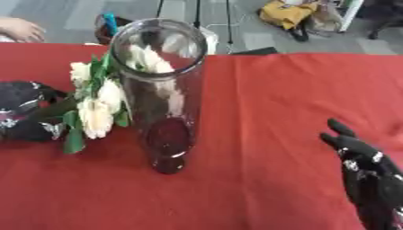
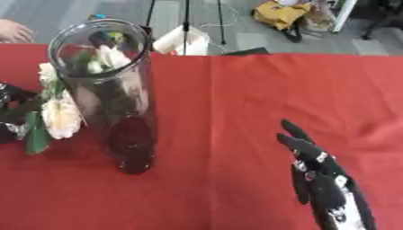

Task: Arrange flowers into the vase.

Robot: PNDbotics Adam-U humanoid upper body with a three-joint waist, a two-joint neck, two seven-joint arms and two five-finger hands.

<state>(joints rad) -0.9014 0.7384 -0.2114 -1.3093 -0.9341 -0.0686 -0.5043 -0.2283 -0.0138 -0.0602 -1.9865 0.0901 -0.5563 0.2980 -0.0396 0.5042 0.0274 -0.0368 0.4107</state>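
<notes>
A tall clear glass vase [image 1: 161,94] stands upright on the red tablecloth [image 1: 275,99], left of centre. A bunch of white flowers [image 1: 98,110] with green leaves lies tilted against the vase's left side. Some of its blooms show through the glass near the rim, and I cannot tell whether they are inside. My left hand [image 1: 24,112] is at the left edge with its fingers curled round the stems. My right hand [image 2: 319,175] rests open at the lower right, fingers up, well away from the vase.
The far table edge runs along the top. Beyond it on the floor are tripod legs [image 1: 197,18], a white bag [image 2: 182,41] and a yellow bag [image 1: 287,13]. Bare red cloth lies between the vase and my right hand.
</notes>
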